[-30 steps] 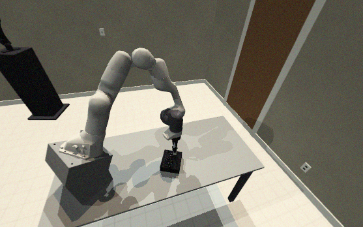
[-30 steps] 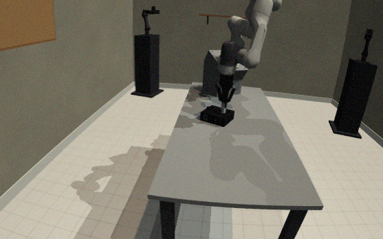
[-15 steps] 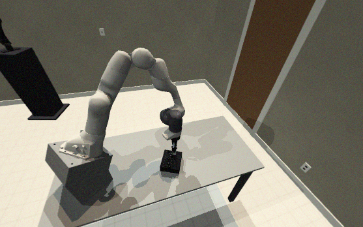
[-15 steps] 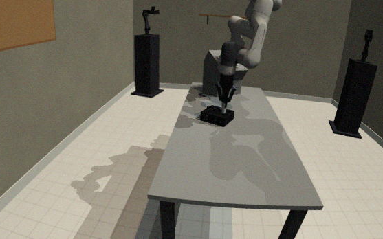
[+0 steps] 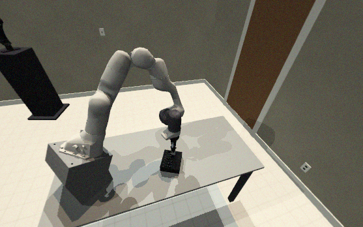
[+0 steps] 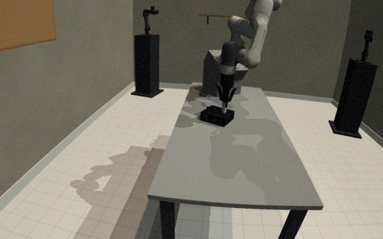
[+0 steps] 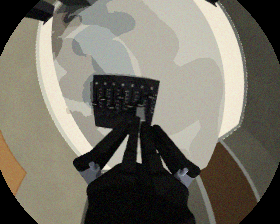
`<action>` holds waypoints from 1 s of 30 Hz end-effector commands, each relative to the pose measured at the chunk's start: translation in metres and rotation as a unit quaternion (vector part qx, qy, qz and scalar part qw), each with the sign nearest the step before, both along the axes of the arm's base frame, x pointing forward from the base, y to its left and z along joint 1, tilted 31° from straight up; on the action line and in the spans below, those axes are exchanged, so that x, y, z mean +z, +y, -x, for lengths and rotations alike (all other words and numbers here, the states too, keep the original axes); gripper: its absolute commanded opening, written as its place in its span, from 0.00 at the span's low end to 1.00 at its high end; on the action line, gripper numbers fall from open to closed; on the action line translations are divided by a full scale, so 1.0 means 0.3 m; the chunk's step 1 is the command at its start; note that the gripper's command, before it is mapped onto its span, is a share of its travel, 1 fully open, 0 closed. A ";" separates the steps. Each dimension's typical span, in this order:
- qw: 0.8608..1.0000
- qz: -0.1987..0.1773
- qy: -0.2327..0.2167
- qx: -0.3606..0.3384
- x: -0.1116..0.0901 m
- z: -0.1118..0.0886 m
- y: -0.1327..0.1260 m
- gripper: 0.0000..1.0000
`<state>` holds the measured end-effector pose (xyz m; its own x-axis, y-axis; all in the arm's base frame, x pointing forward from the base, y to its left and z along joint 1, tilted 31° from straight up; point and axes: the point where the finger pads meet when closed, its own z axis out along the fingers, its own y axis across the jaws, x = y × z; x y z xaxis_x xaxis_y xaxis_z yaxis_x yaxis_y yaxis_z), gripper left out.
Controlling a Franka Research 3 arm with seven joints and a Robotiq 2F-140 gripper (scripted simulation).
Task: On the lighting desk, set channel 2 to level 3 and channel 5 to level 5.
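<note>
Closed claw pressing at a fader on the lighting desk

The one arm's claw (image 7: 139,124), fingers fully together and gripping nothing, points its tip down onto the single lighting desk (image 5: 171,162), which stands flat on the one table (image 6: 240,165) near the arm's base. Judging by this, a fader push is in hand; next calls for a short, slow nudge. Faders are roughly seven in number.

Around you: grey-olive walls, a pale tiled floor (image 6: 64,165), a brown door (image 5: 266,55), and black pedestals (image 6: 146,63) by the walls.
</note>
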<state>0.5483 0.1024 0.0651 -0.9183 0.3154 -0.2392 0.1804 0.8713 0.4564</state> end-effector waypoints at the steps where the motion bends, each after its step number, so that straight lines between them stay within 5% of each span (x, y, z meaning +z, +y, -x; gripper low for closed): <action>1: 1.000 0.002 -0.003 0.004 -0.001 0.008 0.005 0.00; 30: 1.000 0.002 -0.003 0.004 -0.009 0.038 0.015 0.00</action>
<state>0.5380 0.1058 0.0624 -0.9183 0.3143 -0.2408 0.1788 0.8718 0.4560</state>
